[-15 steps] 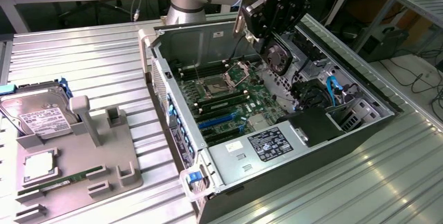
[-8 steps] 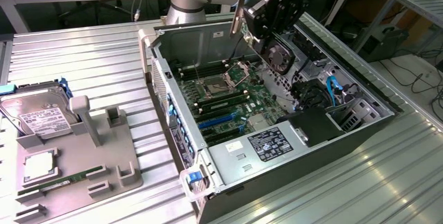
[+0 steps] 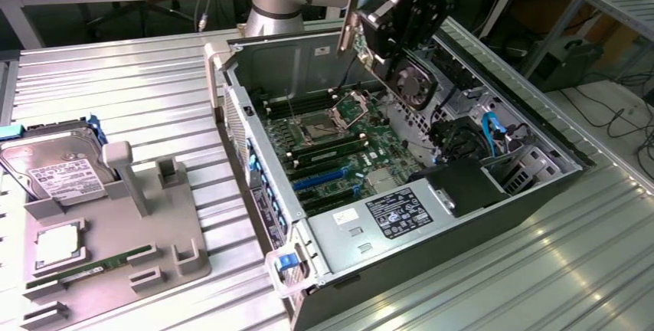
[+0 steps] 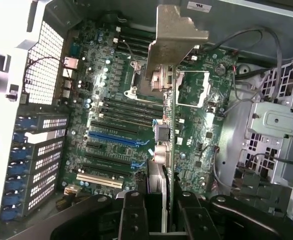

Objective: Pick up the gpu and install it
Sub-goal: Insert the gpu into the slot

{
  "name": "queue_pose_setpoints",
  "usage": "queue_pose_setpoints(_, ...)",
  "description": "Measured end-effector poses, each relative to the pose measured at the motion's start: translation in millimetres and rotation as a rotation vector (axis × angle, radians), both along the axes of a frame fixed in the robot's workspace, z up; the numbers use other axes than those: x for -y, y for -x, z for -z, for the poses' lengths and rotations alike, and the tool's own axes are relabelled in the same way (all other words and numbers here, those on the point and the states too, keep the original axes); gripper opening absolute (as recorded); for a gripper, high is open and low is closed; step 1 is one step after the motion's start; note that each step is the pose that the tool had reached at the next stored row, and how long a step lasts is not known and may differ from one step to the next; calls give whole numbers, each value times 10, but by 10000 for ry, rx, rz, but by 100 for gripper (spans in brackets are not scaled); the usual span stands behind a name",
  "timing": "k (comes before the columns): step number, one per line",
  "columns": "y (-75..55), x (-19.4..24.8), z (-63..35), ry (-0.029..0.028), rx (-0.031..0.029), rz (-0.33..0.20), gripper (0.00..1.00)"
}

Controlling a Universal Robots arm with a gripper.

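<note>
The gpu (image 3: 412,80) hangs above the open computer case (image 3: 268,61), at twelve o'clock of its well in the exterior view, with its metal bracket (image 3: 350,26) at the card's eleven o'clock end. Below lies the motherboard (image 3: 338,143). Its blue slot (image 3: 325,180) sits at seven o'clock from the card, well apart. The gripper (image 3: 397,28) is clamped on the card, fingers (image 4: 136,212) either side. I judge it lifted but not seated. Seating calls for squaring its edge over a slot, bracket toward the case wall.
</note>
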State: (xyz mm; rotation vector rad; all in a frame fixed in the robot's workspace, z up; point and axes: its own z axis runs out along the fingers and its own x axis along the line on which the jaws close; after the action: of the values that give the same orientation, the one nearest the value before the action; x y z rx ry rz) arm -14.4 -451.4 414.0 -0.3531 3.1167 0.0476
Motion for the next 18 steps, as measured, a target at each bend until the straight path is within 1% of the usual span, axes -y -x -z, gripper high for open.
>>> queue_pose_setpoints(18,0,0,0,-1,0,-1873,28)
